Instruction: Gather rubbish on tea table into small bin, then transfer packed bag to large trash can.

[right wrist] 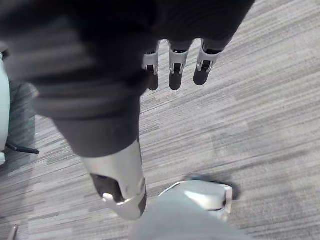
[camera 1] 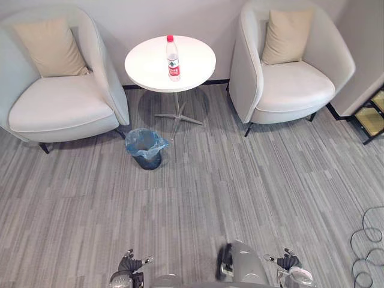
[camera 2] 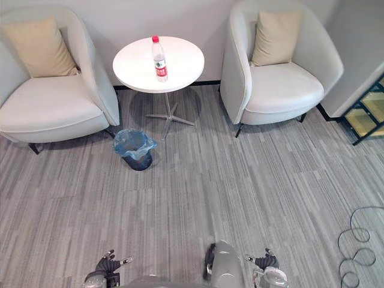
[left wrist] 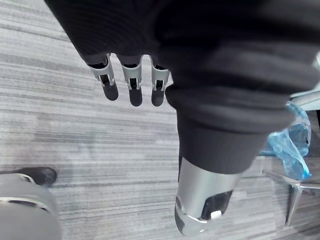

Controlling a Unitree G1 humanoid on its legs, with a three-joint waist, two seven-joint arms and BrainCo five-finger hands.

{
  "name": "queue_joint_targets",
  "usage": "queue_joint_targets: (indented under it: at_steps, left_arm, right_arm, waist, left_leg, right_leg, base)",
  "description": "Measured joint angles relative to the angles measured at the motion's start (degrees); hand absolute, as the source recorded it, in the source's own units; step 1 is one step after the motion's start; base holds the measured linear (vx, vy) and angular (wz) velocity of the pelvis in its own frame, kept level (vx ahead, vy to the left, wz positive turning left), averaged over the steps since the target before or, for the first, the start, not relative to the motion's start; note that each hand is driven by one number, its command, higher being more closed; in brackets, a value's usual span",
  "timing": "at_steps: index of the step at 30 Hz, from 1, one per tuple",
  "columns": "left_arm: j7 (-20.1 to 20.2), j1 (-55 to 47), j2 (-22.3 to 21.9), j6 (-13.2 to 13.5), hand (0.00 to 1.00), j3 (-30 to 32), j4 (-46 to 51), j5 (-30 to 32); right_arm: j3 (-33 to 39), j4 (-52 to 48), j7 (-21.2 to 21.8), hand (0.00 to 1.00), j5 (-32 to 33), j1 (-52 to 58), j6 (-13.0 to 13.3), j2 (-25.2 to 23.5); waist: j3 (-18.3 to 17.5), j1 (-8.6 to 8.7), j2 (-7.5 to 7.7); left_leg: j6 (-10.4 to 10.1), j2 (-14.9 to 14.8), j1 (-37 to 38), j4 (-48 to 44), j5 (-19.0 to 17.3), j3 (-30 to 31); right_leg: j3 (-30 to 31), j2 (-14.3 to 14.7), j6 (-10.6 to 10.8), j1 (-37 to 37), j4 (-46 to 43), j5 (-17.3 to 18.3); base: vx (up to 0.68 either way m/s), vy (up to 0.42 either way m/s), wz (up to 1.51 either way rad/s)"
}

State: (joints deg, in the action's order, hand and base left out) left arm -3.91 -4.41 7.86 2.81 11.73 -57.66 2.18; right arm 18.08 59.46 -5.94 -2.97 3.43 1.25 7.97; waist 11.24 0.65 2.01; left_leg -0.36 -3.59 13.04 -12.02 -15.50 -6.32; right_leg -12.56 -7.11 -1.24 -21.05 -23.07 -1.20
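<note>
Red-capped bottle (camera 1: 173,57) upright on white table (camera 1: 144,65) — blue-bagged bin (camera 1: 148,161) on floor nearby; left hand (left wrist: 135,82), right hand (right wrist: 175,70) — fingers straight, empty.

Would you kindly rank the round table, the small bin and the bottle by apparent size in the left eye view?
1. round table
2. small bin
3. bottle
Nearness does not change this order.

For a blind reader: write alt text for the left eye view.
A red-capped bottle stands on a round white table between two cushioned armchairs. A small bin lined with a blue bag sits on the grey carpet before it; the left hand and right hand hang open at the near edge.
</note>
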Motion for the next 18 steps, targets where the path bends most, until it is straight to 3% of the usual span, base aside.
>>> queue_joint_targets:
  at_steps: [1,3,5,6,7,9,12,13,14,15,16,17,18]
  left_arm:
    - [0.2,0.9,-1.2,0.0,0.00,-0.1,-1.4,0.0]
    - [0.0,1.1,-1.4,0.1,0.00,1.6,-1.3,0.0]
    - [0.1,1.6,-3.0,0.1,0.00,4.2,-0.9,0.0]
    - [0.1,1.6,-3.4,0.1,0.00,4.3,-0.8,0.0]
    - [0.1,1.3,-4.0,0.1,0.00,4.2,0.1,0.0]
    - [0.1,0.7,-4.6,-0.1,0.00,4.2,2.6,-0.4]
    - [0.0,0.7,-4.5,0.1,0.00,4.2,3.7,-0.5]
    - [0.0,0.5,-4.7,0.0,0.00,4.2,3.5,-0.5]
    - [0.0,0.3,-4.7,-0.1,0.00,4.2,3.3,-0.7]
    - [0.0,0.3,-4.6,-0.1,0.00,4.1,3.0,-1.4]
    - [0.0,0.2,-4.6,-0.1,0.00,4.0,2.8,-1.6]
    - [0.0,-0.2,-4.5,0.0,0.00,3.9,2.1,-1.6]
    - [0.0,0.2,-3.5,0.0,0.00,3.9,1.0,-1.7]
  right_arm:
    - [0.3,0.9,-0.1,0.00,0.0,-0.4,-0.2,1.4]
    - [0.5,0.3,-0.1,0.00,0.0,-1.4,0.0,1.4]
    - [0.0,-1.0,-0.1,0.00,0.1,-1.0,0.0,0.4]
    - [-0.1,-1.8,-0.2,0.00,0.2,-0.7,0.0,-0.1]
    - [-0.5,-3.3,-0.4,0.00,0.7,-0.3,0.3,-1.2]
    - [-1.1,-4.7,-0.4,0.00,0.9,-0.6,0.5,-2.0]
    - [-0.6,-4.6,-0.4,0.00,1.4,-1.9,0.6,-2.0]
    - [0.4,-4.2,-0.5,0.00,1.4,-2.7,0.6,-1.9]
    - [0.7,-3.7,-0.5,0.00,1.4,-3.0,0.6,-1.9]
    - [1.7,-3.3,-0.6,0.00,1.3,-3.1,0.6,-1.8]
    - [2.0,-3.0,-0.7,0.00,1.3,-3.0,0.6,-1.5]
    - [2.2,-1.6,-0.7,0.00,1.3,-3.0,0.5,-0.8]
    - [1.7,-0.5,-0.7,0.00,1.3,-3.4,0.2,-1.3]
  waist:
    - [-0.2,-0.52,-3.15]
    - [-0.3,-0.56,-3.49]
    - [0.4,-0.16,-4.35]
    - [0.5,-0.49,-4.44]
    - [0.8,-1.66,-4.14]
    - [1.0,-2.75,-2.90]
    - [0.9,-4.01,-3.15]
    - [1.1,-4.74,-3.07]
    - [1.2,-4.75,-2.83]
    - [1.3,-4.77,-2.56]
    - [1.2,-4.77,-2.89]
    - [1.3,-4.84,-3.73]
    - [1.0,-4.92,-2.31]
  left_leg:
    - [-1.9,-3.2,0.6,-0.7,0.1,1.8]
    - [-5.9,-4.5,-1.4,-5.4,2.5,3.3]
    - [-10.3,-8.0,-9.7,-28.0,9.1,5.0]
    - [-10.7,-9.3,-12.1,-34.6,9.0,4.9]
    - [-9.3,-12.0,-17.9,-46.9,8.2,2.3]
    - [-6.5,-13.0,-24.5,-50.8,6.4,-0.6]
    - [-3.9,-12.3,-30.9,-41.6,4.8,-4.8]
    - [-3.9,-10.0,-31.9,-30.4,4.7,-5.9]
    - [-4.1,-8.4,-31.8,-24.9,4.9,-6.1]
    - [-4.3,-5.6,-31.0,-13.0,7.6,-6.5]
    - [-4.1,-4.4,-30.0,-7.4,10.0,-6.6]
    - [-1.3,-3.7,-28.7,-1.9,18.7,-6.5]
    - [0.4,-1.9,-27.7,-1.5,17.9,-7.9]
  right_leg:
    - [-1.4,2.4,-1.4,0.7,-1.7,2.4]
    - [-2.0,3.4,-2.3,1.6,-1.8,5.5]
    - [-4.2,5.4,-3.0,9.6,2.2,8.4]
    - [-4.6,6.0,-3.3,12.3,3.6,8.9]
    - [-4.9,7.4,-3.9,18.3,7.2,9.7]
    - [-4.8,7.8,-4.2,23.0,10.4,11.1]
    - [-4.1,7.9,-2.4,27.9,14.6,11.0]
    - [-3.0,7.0,-1.8,30.3,16.1,11.4]
    - [-2.8,6.4,-1.3,31.2,16.6,11.7]
    - [-2.4,5.0,0.4,32.5,17.2,12.7]
    - [-2.1,4.8,1.3,33.2,17.5,13.3]
    - [-0.9,4.8,3.0,34.5,17.5,14.8]
    - [-0.3,3.0,3.7,35.4,17.6,15.4]
  base:
    - [0.74,-0.321,0.25]
    - [0.52,-0.248,0.06]
    - [0.50,-0.253,0.38]
    - [0.56,-0.240,0.21]
    - [0.41,-0.141,0.04]
    - [0.41,-0.134,0.02]
    - [0.35,0.000,-0.13]
    - [0.44,0.099,-0.27]
    - [0.55,0.171,-0.28]
    - [0.36,0.156,-0.12]
    - [0.47,0.223,-0.23]
    - [0.48,0.228,-0.24]
    - [0.57,0.247,-0.16]
